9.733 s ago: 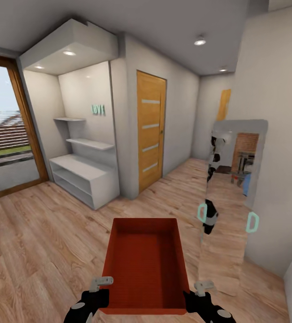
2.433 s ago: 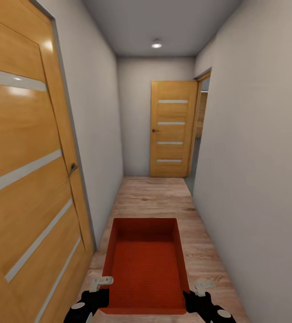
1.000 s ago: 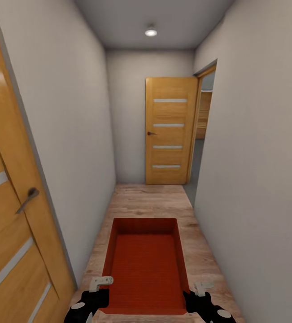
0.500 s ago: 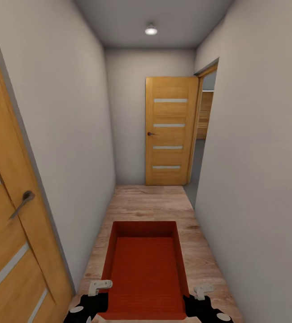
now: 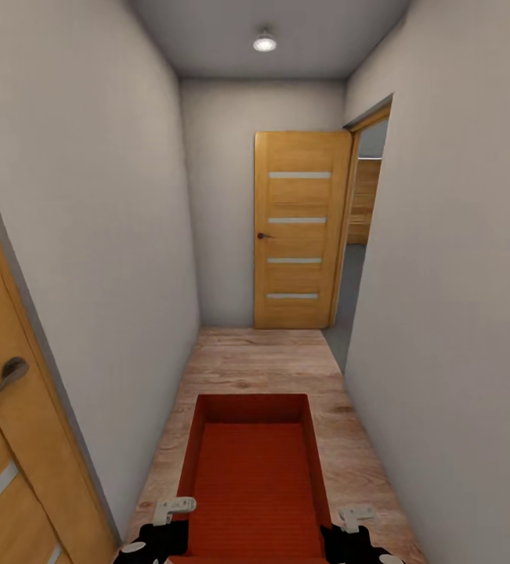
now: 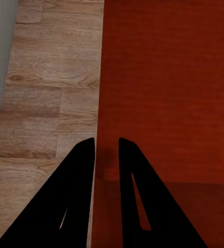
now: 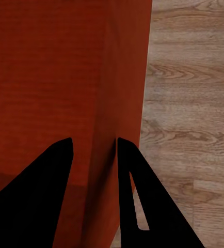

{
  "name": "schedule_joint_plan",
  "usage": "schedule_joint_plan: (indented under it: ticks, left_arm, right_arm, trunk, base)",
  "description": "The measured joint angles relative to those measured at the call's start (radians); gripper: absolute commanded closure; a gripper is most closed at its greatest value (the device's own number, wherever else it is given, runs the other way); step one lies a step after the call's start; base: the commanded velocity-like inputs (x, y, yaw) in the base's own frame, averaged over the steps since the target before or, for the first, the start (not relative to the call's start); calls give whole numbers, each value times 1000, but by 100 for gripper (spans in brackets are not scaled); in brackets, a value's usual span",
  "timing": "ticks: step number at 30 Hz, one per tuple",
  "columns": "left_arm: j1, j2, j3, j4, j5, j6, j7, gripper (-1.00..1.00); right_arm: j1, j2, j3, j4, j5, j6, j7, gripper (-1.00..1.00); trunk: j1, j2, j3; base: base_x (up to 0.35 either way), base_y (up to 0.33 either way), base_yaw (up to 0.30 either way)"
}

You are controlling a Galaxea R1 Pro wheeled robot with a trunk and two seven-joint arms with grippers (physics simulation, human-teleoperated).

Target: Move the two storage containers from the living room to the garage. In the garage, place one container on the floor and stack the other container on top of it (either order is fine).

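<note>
A narrow corridor runs ahead, its light wood plank floor (image 5: 262,364) hemmed by a plain white left wall (image 5: 106,235) and a plain white right wall (image 5: 450,274), both close on either side of the load, with only slim strips of bare planks between the container's long walls and the wall bases. Ahead, the planks lie bare all the way to the end wall, where a wooden door with pale horizontal strips (image 5: 300,231) stands; just to its right an open doorway (image 5: 358,235) breaks the right wall, showing grey flooring and more wood panelling beyond. At the near left edge of the head view another wooden door (image 5: 8,462) with a metal lever handle (image 5: 2,380) sits close to the robot's left arm. A round ceiling light (image 5: 264,41) glows above. The orange-red storage container (image 5: 251,478) is carried low and centred, its long axis pointing down the corridor. The left gripper (image 6: 107,150) is clamped on the container's left wall, one finger outside and one inside the rim; the right gripper (image 7: 94,150) is clamped the same way on the right wall, planks showing beyond its outer finger.
</note>
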Motion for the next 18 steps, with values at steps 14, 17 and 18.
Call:
schedule_joint_plan:
  ticks: [14, 17, 18]
  left_arm:
    - [0, 0, 0, 2, -1, 1, 0, 100]
    - [0, 0, 0, 3, 0, 0, 0, 100]
    - [0, 0, 0, 2, -1, 1, 0, 100]
  right_arm:
    - [0, 0, 0, 3, 0, 0, 0, 100]
    - [0, 0, 0, 3, 0, 0, 0, 100]
    - [0, 0, 0, 3, 0, 0, 0, 100]
  trunk:
    - [0, 0, 0]
    - [0, 0, 0]
    - [0, 0, 0]
  base:
    - [327, 0, 0]
    - [327, 0, 0]
    - [327, 0, 0]
